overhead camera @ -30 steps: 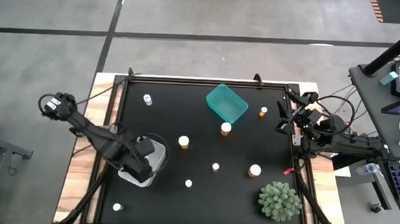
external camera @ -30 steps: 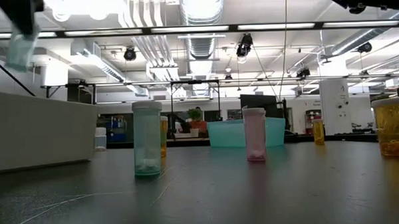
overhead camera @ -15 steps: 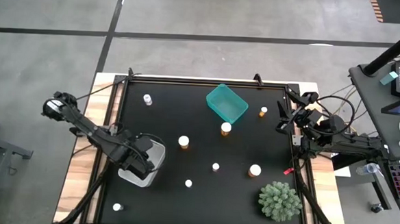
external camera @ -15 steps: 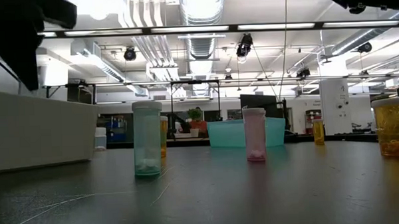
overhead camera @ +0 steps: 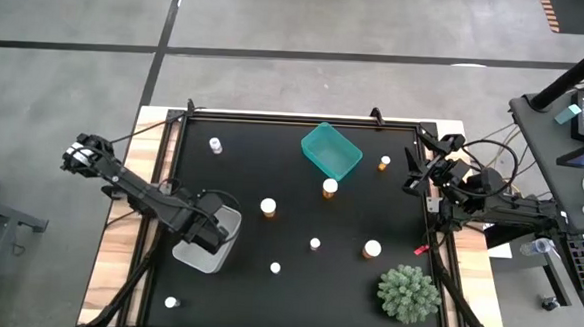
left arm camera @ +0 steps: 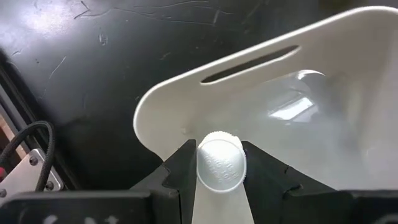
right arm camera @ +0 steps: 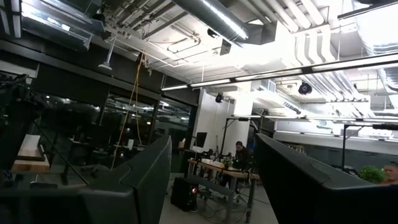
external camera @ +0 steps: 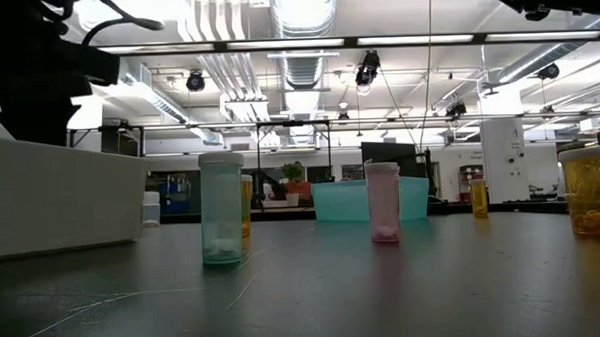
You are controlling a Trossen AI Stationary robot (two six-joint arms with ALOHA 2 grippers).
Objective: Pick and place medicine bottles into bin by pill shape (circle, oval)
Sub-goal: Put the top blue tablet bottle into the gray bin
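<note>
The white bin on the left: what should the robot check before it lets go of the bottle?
1. Bottle gripped: the left gripper holds a white-capped bottle between its fingers. Ok.
2. Over the bin: the bottle hangs within the white bin's walls. Ok.
3. Bin free: no other bottle shows in the visible part. Ok.
4. Pill shape matches this bin: cannot tell.
5. Right gripper out of the way: parked at the table's right edge, open. Ok.
</note>
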